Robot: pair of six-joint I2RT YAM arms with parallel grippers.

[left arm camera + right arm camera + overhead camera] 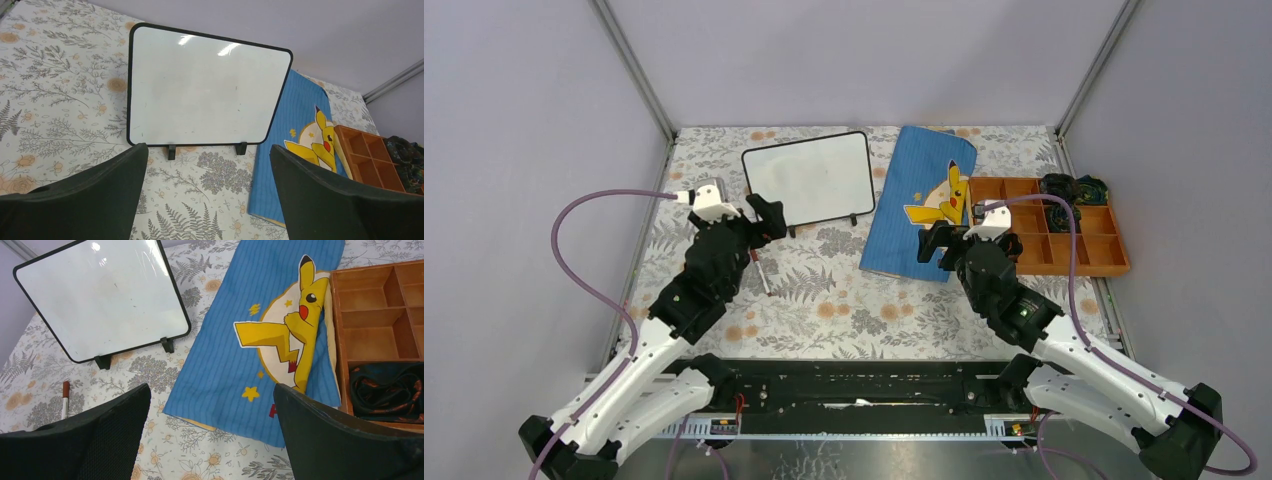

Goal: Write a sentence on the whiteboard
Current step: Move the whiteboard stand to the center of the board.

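The whiteboard stands on its two black feet at the back of the floral worktop, leaning back. The left claw hovers just in front of it, jaws spread wide and gripping nothing. The right claw is spread wide as well and empty, above the near end of the blue pouch, which lies just right of the board. A marker lies on the worktop beside the left arm. An orange tray sits at the far right.
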